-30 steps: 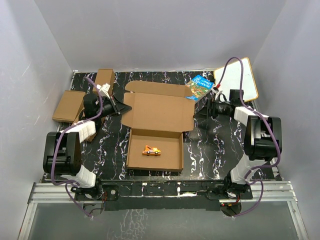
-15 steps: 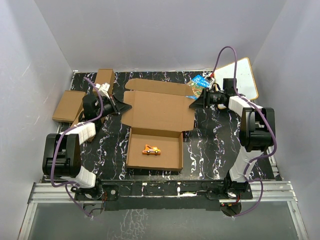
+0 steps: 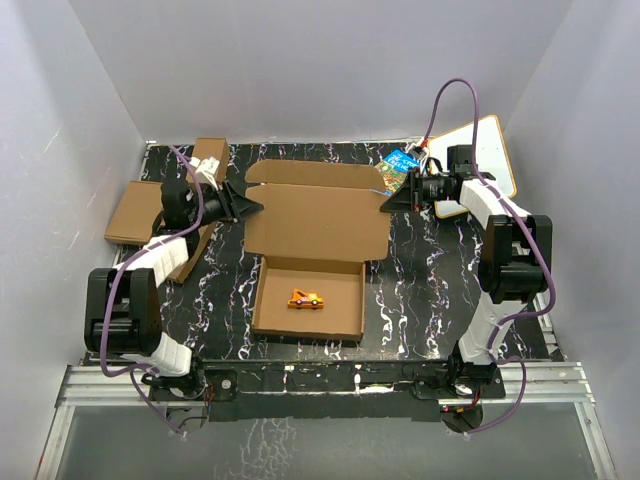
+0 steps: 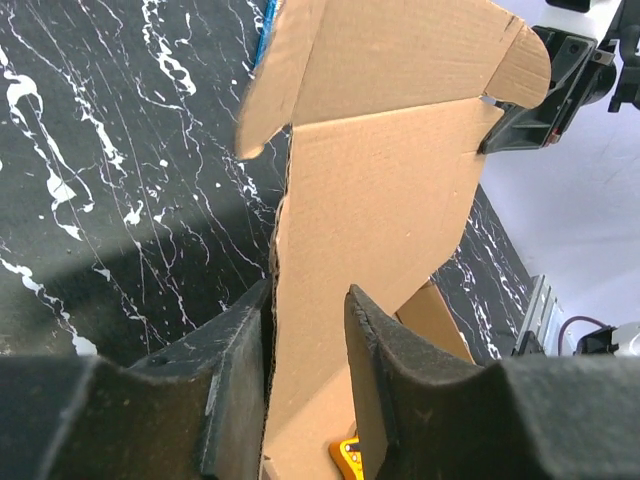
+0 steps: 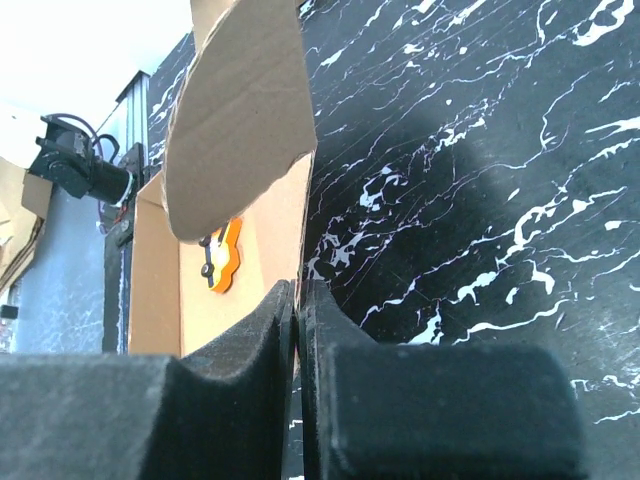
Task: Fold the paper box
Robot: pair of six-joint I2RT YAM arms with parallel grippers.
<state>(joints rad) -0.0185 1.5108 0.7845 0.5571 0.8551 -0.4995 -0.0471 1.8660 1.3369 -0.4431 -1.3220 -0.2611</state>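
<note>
Sitting in the middle of the black marbled tabletop [image 3: 420,290], the paper box [image 3: 315,220] is only partly formed: its shallow tray lies toward the near edge with its side walls standing, and the broad lid panel reaches from the tray's back wall toward the far edge, a narrower flap along its far side. A small orange toy car [image 3: 303,298] lies inside the tray, about in its middle. The left pincer [image 3: 245,205] meets the lid panel at its left edge. In the left wrist view its fingers [image 4: 235,390] stand apart with the cardboard edge running between them, not squeezed. The right pincer [image 3: 388,205] meets the same panel at the opposite, right edge. In the right wrist view its fingers [image 5: 250,340] are pressed together with only a thin line between them, and the cardboard's edge runs down into that line, so it is clamped on the paper box. How steeply the lid is raised off the tabletop cannot be told. A blue book [image 3: 400,165] lies near the far edge just behind the right pincer, and a white board [image 3: 490,150] leans at the far right corner. Two smaller brown boxes [image 3: 135,210] sit by the left edge, behind the left arm.
</note>
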